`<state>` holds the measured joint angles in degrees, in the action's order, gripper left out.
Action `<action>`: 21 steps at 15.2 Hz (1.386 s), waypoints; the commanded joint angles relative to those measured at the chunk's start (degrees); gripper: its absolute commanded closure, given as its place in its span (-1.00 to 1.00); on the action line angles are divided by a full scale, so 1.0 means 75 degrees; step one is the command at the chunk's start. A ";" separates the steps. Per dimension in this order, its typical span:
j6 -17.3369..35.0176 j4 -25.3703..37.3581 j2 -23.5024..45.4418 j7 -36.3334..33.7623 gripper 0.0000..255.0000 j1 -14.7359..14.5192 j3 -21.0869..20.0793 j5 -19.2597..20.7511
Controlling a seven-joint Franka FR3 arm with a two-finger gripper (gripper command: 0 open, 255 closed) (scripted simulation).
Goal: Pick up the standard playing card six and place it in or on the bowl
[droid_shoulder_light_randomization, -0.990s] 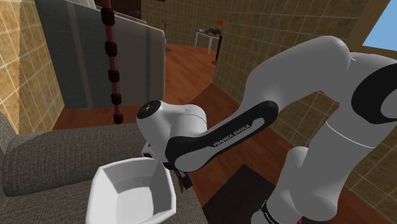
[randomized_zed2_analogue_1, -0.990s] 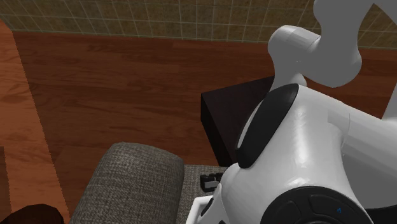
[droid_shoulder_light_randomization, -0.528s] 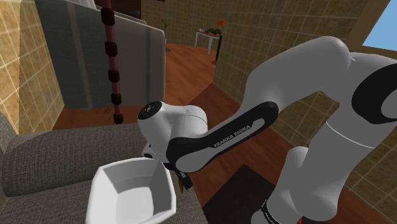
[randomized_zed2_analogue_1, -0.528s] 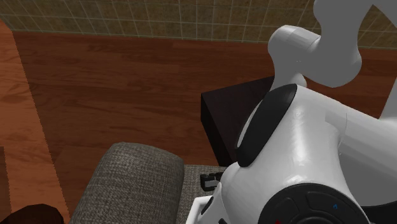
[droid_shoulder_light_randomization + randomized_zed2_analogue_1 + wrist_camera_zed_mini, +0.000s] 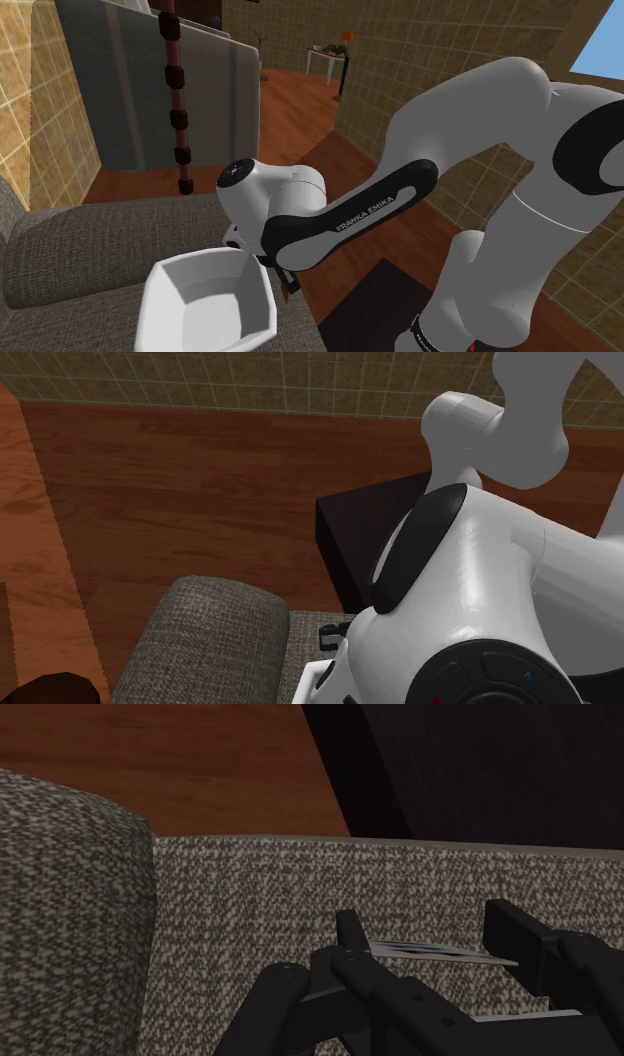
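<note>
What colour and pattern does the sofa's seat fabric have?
Grey-brown with a fine speckle; the seat fabric shows best in the wrist view.

A grey fabric sofa [image 5: 80, 250] is carrying everything. A white bowl [image 5: 210, 300] and a playing card [image 5: 440, 950] are resting on its seat.

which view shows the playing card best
The wrist view: the card appears close up as a thin, nearly edge-on sliver on the grey cushion. In the shoulder and second exterior views the arm covers that spot.

White bowl [image 5: 182, 288], speckled grey sofa [image 5: 90, 250], reddish-brown floor [image 5: 200, 482], tan tiled wall [image 5: 250, 382]
</note>
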<state>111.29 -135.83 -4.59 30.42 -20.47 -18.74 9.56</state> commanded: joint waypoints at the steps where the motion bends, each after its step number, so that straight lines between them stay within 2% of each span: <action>1: -0.0002 -0.0005 0.0003 0.0000 1.00 -0.0002 -0.0003 -0.0004; 21: -0.1938 0.1076 -0.0955 0.0543 1.00 -0.0027 0.0079 -0.0324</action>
<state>97.57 -128.16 -11.30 34.25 -20.67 -18.22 7.24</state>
